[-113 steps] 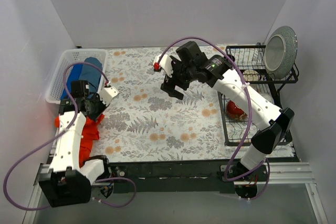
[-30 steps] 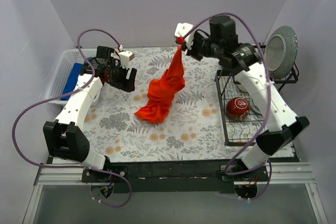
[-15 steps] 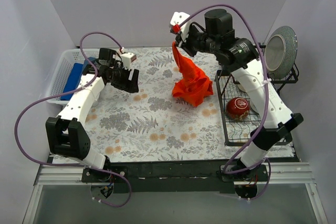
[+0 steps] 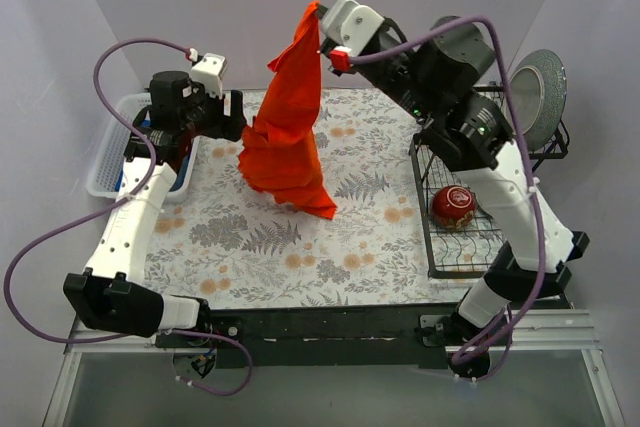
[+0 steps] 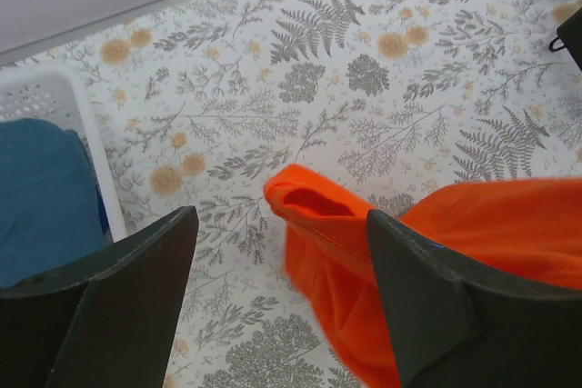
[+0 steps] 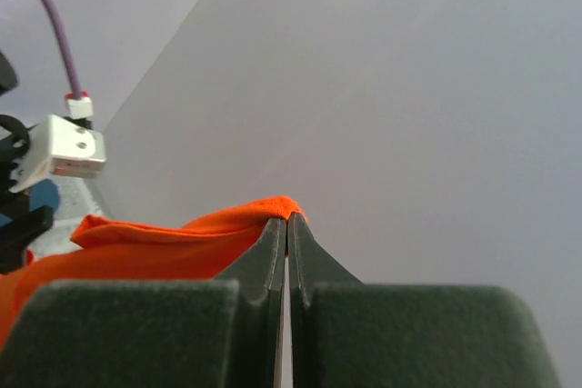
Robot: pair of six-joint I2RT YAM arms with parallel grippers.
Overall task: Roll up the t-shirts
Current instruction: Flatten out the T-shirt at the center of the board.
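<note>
Arms raised: right gripper [image 6: 286, 229], stretched high, pinches the top of the orange-red t-shirt [image 4: 290, 127] hanging over the tabletop [image 4: 300, 257]; left gripper [image 5: 277, 224], spread wide, hovers beside that shirt, apparently not touching.

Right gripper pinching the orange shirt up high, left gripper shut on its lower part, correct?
No: the left gripper is open, jaws wide apart by the orange t-shirt; left wrist view shows it. The right gripper does pinch it up high.

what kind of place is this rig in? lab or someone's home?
Likely a lab test cell dressed as a home: bare white walls box in a floral tablecloth with a laundry basket and dish rack.
</note>
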